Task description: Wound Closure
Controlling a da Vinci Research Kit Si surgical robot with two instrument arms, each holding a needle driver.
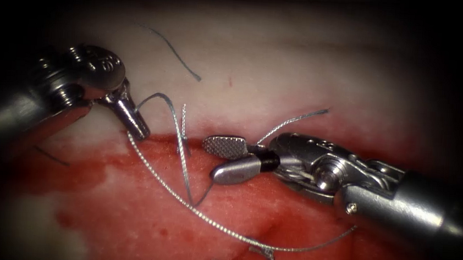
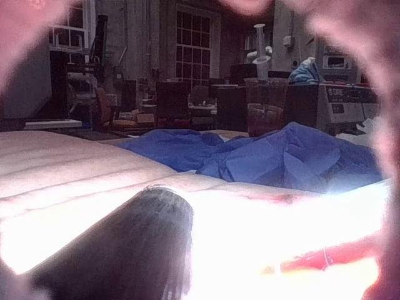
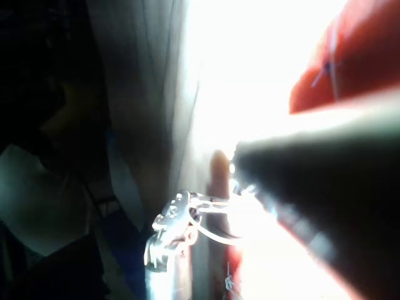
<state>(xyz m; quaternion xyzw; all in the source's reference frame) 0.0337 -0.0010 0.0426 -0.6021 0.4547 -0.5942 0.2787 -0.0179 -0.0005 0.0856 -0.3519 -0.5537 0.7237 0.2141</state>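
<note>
Tissue (image 1: pixel 280 67) pale above cut, red fluid (image 1: pixel 143 206) below; thread (image 1: pixel 203 213) lying across it.

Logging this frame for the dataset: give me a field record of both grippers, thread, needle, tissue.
left gripper: shut on thread, at the cut's left end
right gripper: open, holding nothing, over the cut
thread: runs from left gripper across the red fluid, passing under the right tool
needle: cannot tell
cut thread end: loose on the pale tissue above the cut
</note>
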